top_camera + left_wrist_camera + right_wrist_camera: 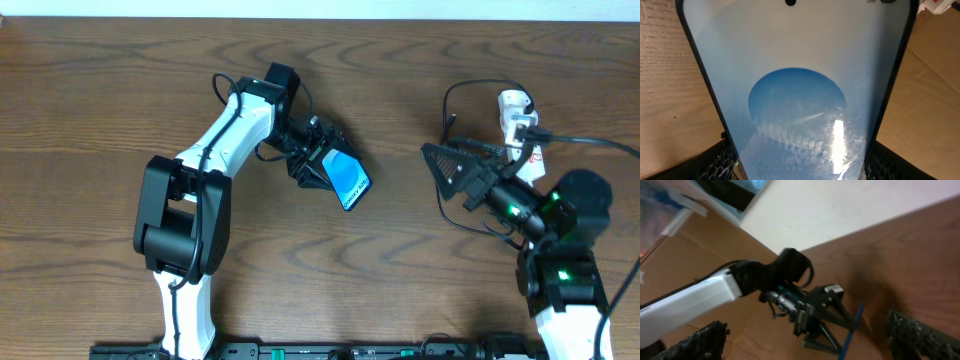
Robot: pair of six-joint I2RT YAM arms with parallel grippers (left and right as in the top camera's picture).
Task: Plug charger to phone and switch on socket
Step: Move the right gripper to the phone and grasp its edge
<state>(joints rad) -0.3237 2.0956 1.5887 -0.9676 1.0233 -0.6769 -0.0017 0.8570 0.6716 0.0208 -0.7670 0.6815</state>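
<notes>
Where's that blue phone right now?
In the overhead view the phone is just right of the middle of the table, gripped in the jaws of the left gripper, well apart from the white power strip at the far right.

The phone [800,100] runs past the left wrist view's edges.

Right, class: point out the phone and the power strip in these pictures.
phone [349,178], overhead view, middle of its blue screen.
power strip [531,166], overhead view, white body near the red switch.
</notes>
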